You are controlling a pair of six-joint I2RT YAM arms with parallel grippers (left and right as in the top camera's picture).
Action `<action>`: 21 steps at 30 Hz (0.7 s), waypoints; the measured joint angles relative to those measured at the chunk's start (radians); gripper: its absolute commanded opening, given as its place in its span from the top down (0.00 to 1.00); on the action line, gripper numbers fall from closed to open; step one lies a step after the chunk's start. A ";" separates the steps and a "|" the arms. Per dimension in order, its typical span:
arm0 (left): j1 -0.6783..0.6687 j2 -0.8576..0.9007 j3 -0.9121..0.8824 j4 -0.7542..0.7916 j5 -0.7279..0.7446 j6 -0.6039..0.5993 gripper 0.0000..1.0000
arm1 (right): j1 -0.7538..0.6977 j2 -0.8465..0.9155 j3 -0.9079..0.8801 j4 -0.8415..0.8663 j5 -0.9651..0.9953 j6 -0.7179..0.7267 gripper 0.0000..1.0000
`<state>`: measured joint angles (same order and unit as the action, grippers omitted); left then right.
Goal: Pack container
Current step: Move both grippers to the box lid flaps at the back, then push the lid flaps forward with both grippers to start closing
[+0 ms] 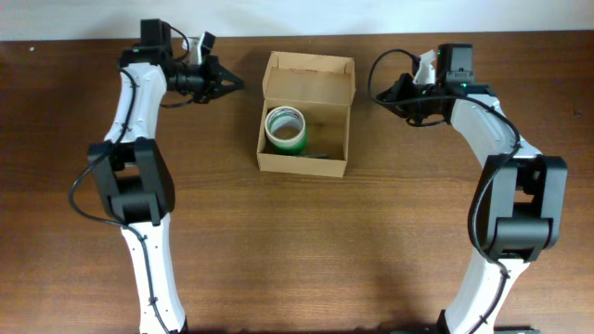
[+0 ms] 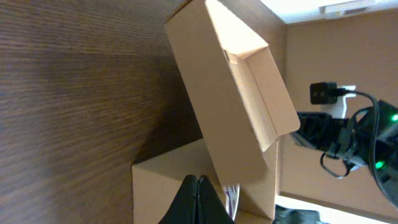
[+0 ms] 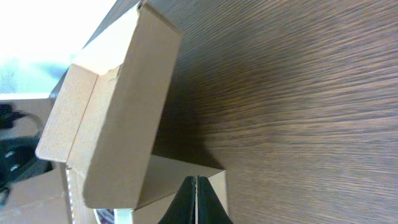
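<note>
The container (image 1: 340, 139) is a tan cardboard box at the table's middle back, its flap lid (image 1: 309, 76) standing open at the far side. Inside lies a green tape roll (image 1: 286, 130) with a white core. My left gripper (image 1: 236, 83) is shut and empty, just left of the lid. My right gripper (image 1: 379, 95) is shut and empty, just right of the box. The left wrist view shows the box wall (image 2: 161, 186) and raised lid (image 2: 230, 93) past the shut fingers (image 2: 198, 183). The right wrist view shows the box wall (image 3: 180, 174), lid (image 3: 118, 106) and shut fingers (image 3: 196, 183).
The brown wooden table (image 1: 306, 250) runs under both arms. A dark thin item (image 1: 320, 154) lies in the box near its front wall. The far table edge (image 1: 297, 39) lies just behind the box lid.
</note>
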<state>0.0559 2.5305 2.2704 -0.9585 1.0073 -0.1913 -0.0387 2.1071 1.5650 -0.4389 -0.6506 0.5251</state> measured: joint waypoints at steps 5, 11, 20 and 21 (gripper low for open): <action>-0.016 0.074 0.000 0.081 0.054 -0.087 0.98 | 0.033 0.004 0.000 0.018 -0.006 0.010 0.96; -0.032 0.116 0.000 0.229 0.090 -0.187 0.98 | 0.051 0.056 0.000 0.042 -0.014 0.027 0.96; -0.042 0.118 0.000 0.515 0.133 -0.426 0.98 | 0.051 0.133 -0.001 0.231 -0.060 0.120 0.96; -0.042 0.119 0.000 0.516 0.134 -0.446 0.98 | 0.051 0.133 -0.001 0.241 -0.064 0.132 0.96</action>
<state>0.0143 2.6492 2.2700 -0.4423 1.1416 -0.6369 0.0120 2.2398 1.5639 -0.1974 -0.7147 0.6575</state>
